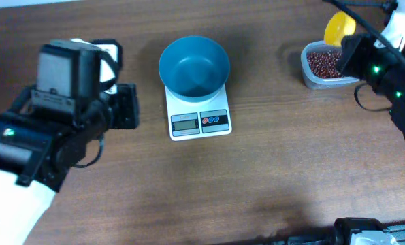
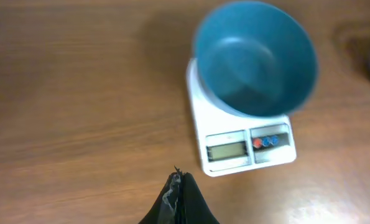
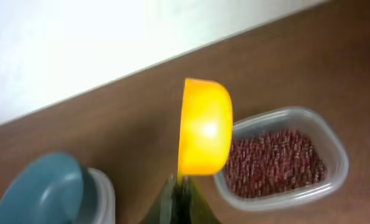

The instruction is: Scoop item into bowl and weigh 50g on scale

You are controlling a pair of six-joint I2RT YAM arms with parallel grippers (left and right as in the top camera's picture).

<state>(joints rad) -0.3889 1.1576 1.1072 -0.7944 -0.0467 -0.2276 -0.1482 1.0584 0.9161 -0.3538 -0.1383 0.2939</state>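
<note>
The teal-blue bowl (image 1: 194, 66) sits empty on the white scale (image 1: 199, 117) at the table's middle back; both show in the left wrist view, bowl (image 2: 254, 59) on scale (image 2: 247, 149). The red-brown beans (image 1: 322, 63) fill a clear tub (image 1: 318, 78) at the back right, also in the right wrist view (image 3: 272, 163). My right gripper (image 3: 180, 186) is shut on the handle of a yellow scoop (image 3: 203, 127), held above the tub's left edge; the scoop shows in the overhead view (image 1: 339, 28). My left gripper (image 2: 180, 180) is shut and empty, left of the scale.
The table's back edge meets a white wall (image 3: 110, 43) behind the tub. A white piece is part of the left arm. Dark equipment (image 1: 365, 233) sits at the front right edge.
</note>
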